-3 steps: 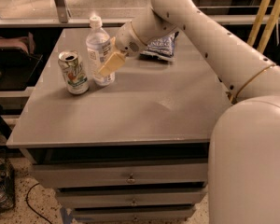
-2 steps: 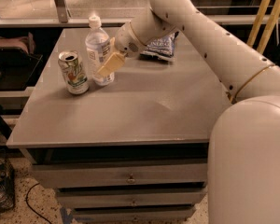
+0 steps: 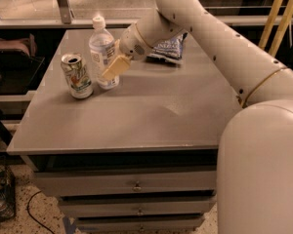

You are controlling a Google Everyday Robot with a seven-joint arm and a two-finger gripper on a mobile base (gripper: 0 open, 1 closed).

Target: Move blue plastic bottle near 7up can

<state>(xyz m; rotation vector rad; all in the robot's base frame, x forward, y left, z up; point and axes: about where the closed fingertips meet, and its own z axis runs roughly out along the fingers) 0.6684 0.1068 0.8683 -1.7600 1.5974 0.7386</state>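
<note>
The blue plastic bottle is seen upright (white cap on) toward the far left of the grey table. The 7up can is stood just beside it, at about 8 o'clock. The gripper is placed against the bottle's side at 4 o'clock; whether it is clamped or released cannot be told. A crinkled chip bag is found at the bottle's 3 o'clock, partly hidden behind the arm.

The white arm comes in from the right, bent at the elbow, its forearm sloping leftward. The wrist tips down, setting the tan pincer low over the far-left part of the surface.
</note>
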